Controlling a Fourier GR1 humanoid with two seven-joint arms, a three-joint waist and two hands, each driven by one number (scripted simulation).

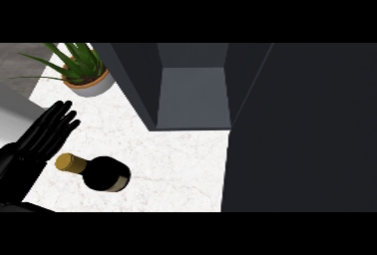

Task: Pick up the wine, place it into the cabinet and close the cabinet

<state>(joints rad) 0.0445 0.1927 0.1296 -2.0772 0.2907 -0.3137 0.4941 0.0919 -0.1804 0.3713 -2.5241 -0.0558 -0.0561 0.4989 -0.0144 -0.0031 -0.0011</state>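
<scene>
A dark wine bottle [105, 173] with a gold cap stands on the white marble counter [177, 164] at the lower left. My left hand [44, 130] is just left of the bottle, open with its fingers straight and pointing up and away, not touching it. The dark grey cabinet [193, 87] is open at the top centre, its inner shelf bare. Its open door [302, 129] fills the right side of the view as a large dark panel. My right hand does not show.
A potted green plant [85, 74] in a pale pot stands at the counter's back left, beside the cabinet's left wall. The counter's left edge runs close behind my left hand.
</scene>
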